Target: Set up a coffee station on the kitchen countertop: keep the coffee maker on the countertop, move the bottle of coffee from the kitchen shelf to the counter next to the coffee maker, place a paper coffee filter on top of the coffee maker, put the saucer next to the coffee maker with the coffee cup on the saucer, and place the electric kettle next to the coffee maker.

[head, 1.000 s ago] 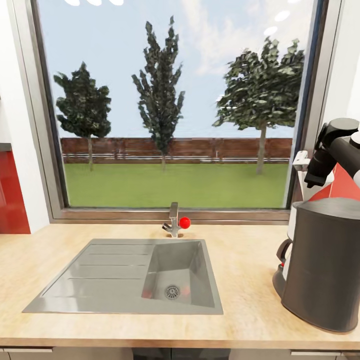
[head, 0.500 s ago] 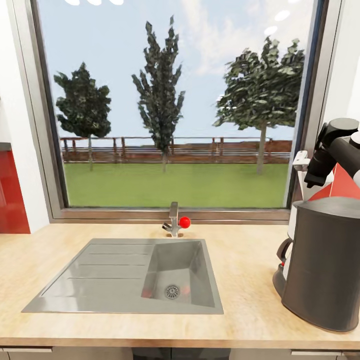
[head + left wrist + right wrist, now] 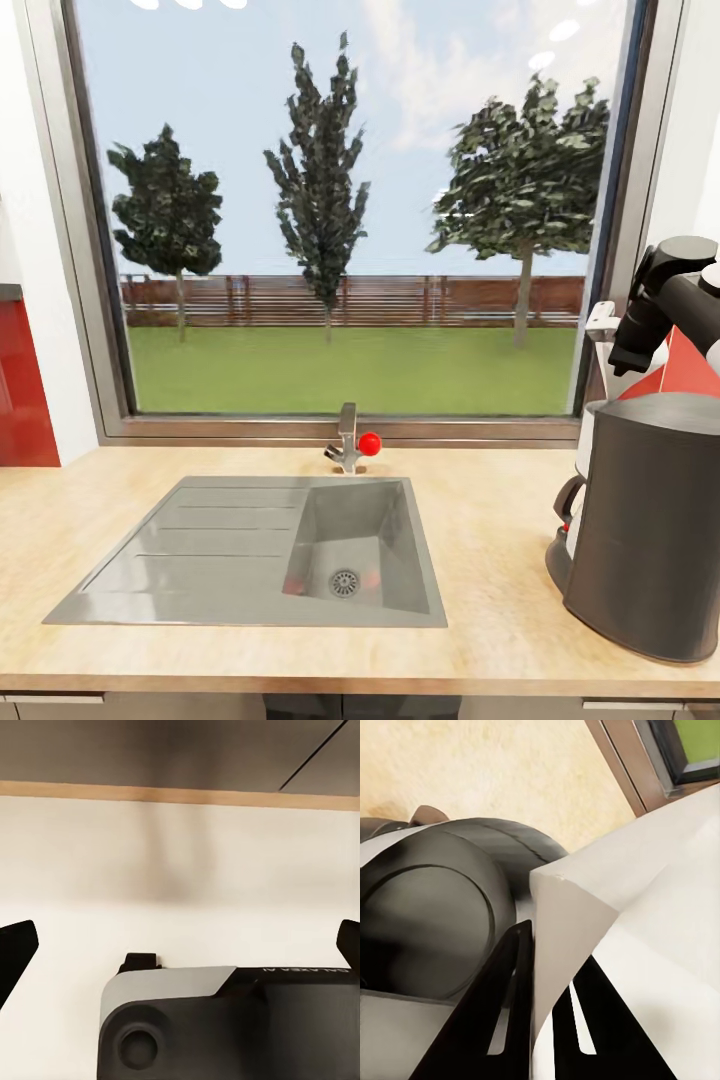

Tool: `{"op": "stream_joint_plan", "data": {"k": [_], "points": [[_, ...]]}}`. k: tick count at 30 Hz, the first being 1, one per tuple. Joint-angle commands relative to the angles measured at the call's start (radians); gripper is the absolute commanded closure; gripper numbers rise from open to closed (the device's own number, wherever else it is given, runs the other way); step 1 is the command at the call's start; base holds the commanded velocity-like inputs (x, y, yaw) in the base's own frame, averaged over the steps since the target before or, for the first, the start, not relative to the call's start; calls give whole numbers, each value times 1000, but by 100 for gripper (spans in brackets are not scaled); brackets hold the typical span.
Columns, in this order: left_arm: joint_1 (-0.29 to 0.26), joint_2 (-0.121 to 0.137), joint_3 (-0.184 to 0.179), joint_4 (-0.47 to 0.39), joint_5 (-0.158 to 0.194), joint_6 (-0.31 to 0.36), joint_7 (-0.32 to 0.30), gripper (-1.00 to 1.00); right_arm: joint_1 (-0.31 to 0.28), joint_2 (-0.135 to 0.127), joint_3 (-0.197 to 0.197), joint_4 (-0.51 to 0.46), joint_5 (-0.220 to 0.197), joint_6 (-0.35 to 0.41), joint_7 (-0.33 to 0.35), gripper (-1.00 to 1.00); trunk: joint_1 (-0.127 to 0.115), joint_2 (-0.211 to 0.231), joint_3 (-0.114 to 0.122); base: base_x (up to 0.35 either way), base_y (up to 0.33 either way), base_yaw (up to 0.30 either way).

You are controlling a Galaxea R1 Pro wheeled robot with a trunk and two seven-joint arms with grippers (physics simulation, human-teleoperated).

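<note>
The coffee maker (image 3: 650,525) stands on the tabletop (image 3: 490,520) at the right of the sink (image 3: 255,555), and it has not moved since the earlier frames. The right arm (image 3: 665,300) stays raised above and behind it, in the same place as before. Only the fence behind the window (image 3: 340,200) looks different.

In the right wrist view, the right hand (image 3: 544,1001) is clamped on the paper coffee filter (image 3: 607,915). The pale sheet stands between the dark fingers (image 3: 499,1012), just over the round top of the coffee maker (image 3: 435,915). It probably does not touch the top yet, but this is hard to see.

The left hand (image 3: 180,945) hangs with its fingers wide apart, holding nothing.
</note>
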State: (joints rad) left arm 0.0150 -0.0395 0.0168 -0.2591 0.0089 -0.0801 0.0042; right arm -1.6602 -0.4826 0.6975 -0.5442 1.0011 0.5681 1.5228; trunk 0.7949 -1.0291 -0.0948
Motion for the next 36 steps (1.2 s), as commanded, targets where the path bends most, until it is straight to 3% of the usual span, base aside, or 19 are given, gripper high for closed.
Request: {"op": "stream_joint_plan", "data": {"k": [1,6,36], "points": [[0,0,2,-2,1,-1,0,-100,-1,-1,5,-2,1,15,5,100,0,-1,-1,0,0,0],[0,0,2,-2,1,-1,0,-100,-1,-1,5,-2,1,15,5,100,12,-22,-11,0,0,0],[0,0,2,-2,1,-1,0,-100,-1,-1,6,-3,1,15,5,100,12,-22,-11,35,0,0]]}}
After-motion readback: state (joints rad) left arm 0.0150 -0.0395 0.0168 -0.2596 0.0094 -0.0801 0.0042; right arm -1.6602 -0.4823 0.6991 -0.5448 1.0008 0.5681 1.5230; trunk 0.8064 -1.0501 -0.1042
